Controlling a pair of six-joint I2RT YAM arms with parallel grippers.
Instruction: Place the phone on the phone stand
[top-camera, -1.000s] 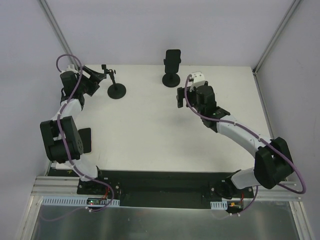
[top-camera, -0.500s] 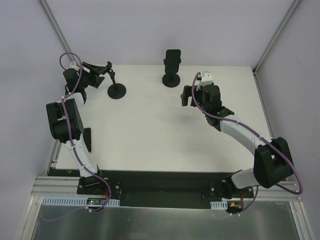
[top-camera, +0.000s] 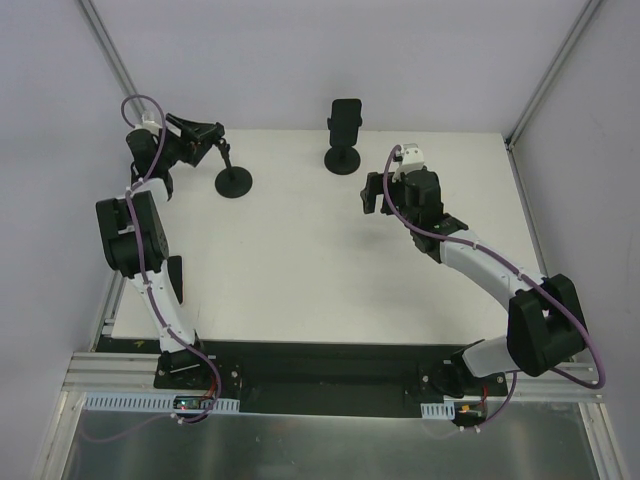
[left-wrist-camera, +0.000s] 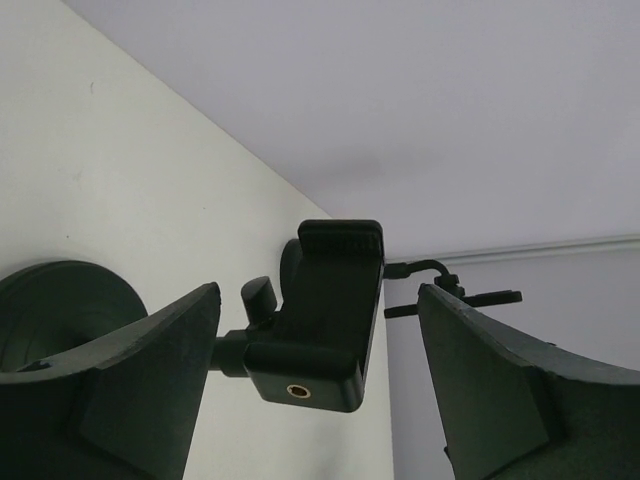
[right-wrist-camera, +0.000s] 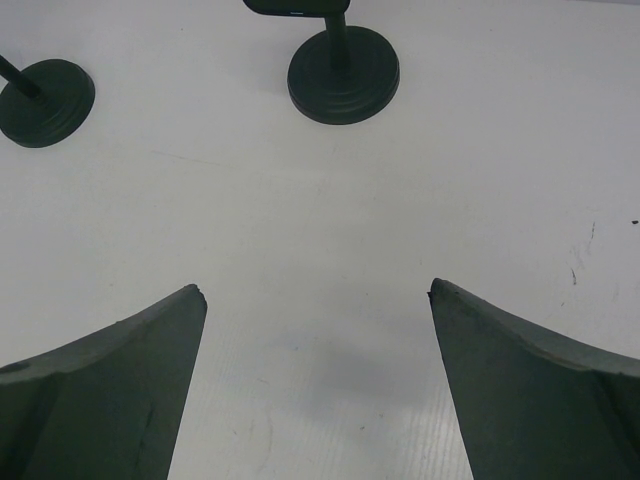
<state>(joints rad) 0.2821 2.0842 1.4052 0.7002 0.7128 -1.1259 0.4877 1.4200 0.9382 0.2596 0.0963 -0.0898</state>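
Observation:
A black phone stand with a round base (top-camera: 233, 182) and a thin stem stands at the back left. My left gripper (top-camera: 203, 133) is open around its clamp head (left-wrist-camera: 322, 310), one finger on each side and neither touching. A flat black slab (top-camera: 171, 279), apparently the phone, lies at the table's left edge, partly behind the left arm. A second stand (top-camera: 342, 160) at the back centre carries an upright black slab (top-camera: 346, 116), apparently another phone. My right gripper (top-camera: 371, 192) is open and empty above bare table (right-wrist-camera: 316, 288).
White walls close the back and both sides. In the right wrist view the centre stand's base (right-wrist-camera: 343, 72) is ahead and the left stand's base (right-wrist-camera: 45, 100) is at far left. The white table surface (top-camera: 300, 260) lies between the arms.
My left arm has stretched back, bringing its open gripper around the left stand's clamp head. My right gripper has drawn a little right and away from the centre stand.

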